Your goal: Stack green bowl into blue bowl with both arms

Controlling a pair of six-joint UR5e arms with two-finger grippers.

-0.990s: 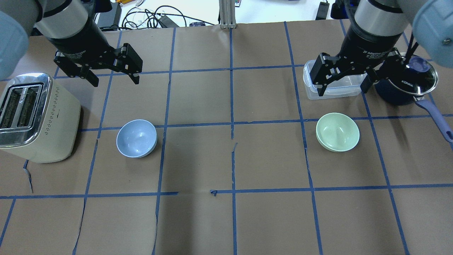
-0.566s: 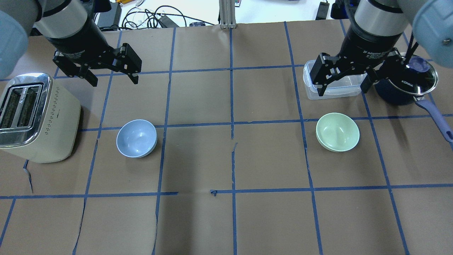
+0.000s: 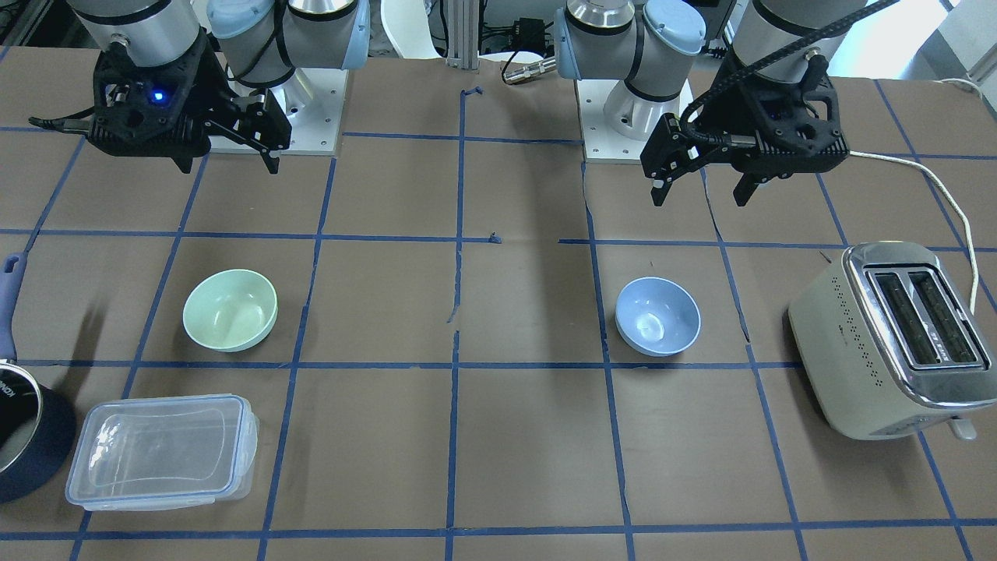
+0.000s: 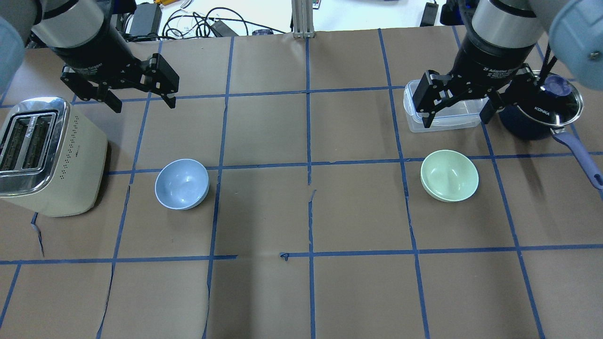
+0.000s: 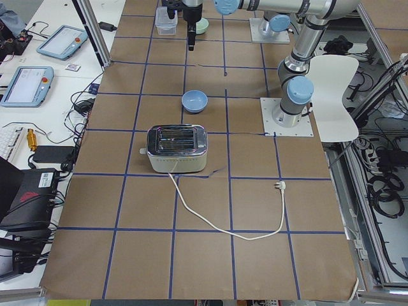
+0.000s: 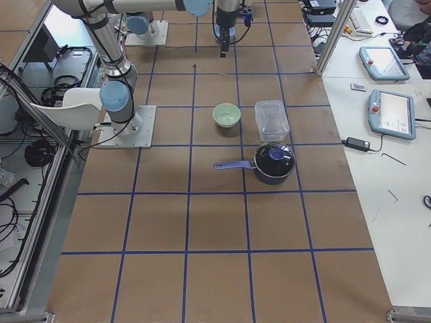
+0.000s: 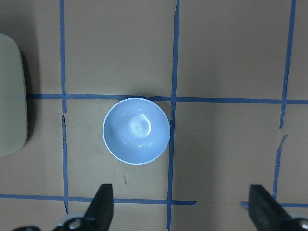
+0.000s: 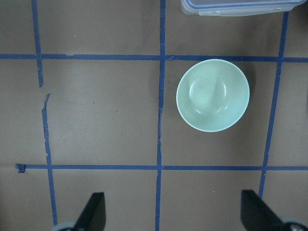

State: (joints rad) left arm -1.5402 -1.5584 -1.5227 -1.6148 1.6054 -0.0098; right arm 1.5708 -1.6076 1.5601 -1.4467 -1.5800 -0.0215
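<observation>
The left gripper (image 4: 143,101) hangs high over the table (image 4: 358,292) with its jaws spread wide and nothing between them. The blue bowl (image 4: 182,183) stands upright on the brown paper below it, well apart from the fingertips. In the left wrist view the bowl lies just ahead of the fingers (image 7: 103,204), closer to the one on that view's left than to the other. A cream toaster (image 4: 52,155) stands out to this gripper's outer side, near the blue bowl but not touching it. The right gripper (image 4: 457,120) also hangs high, its jaws equally wide and empty. The green bowl (image 4: 449,175) sits upright on the table beneath it, clear of the fingertips, and in the right wrist view it lies ahead of them, toward the finger on that view's right. Beyond the green bowl from this gripper stands a clear plastic box (image 3: 160,450), and a dark lidded saucepan (image 6: 273,163) stands beside the box. The two bowls are well apart, each under its own gripper.
</observation>
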